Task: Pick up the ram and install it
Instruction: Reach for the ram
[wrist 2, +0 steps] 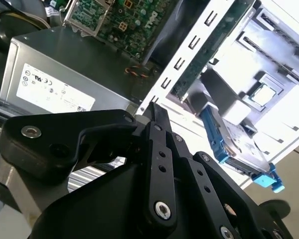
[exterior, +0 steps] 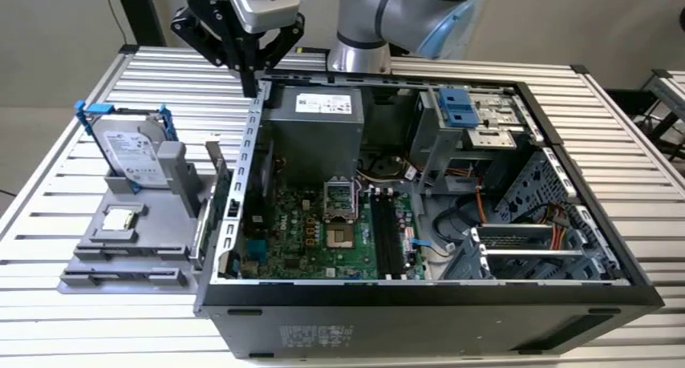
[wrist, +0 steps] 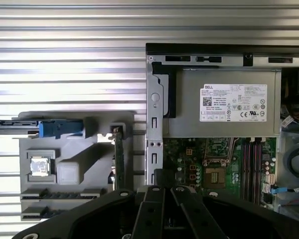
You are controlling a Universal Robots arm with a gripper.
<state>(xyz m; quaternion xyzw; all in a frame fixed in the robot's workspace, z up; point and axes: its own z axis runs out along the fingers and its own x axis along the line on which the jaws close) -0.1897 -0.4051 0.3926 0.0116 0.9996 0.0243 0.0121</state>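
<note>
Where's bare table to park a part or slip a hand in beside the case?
Free: table slats beyond the hard drive, and the strip in front of the grey holder at the exterior view's lower left. Crowded: the gap between holder and case wall, where an expansion card stands on edge; the gripper hangs over that wall's far end.

The arm [exterior: 364, 31] is made of rounded silver-grey segments, with a light blue cap [exterior: 447, 27] on one joint. Its hand [exterior: 252, 86] is matte black, built from flat angular links studded with round silver screws [wrist 2: 162, 210].
</note>
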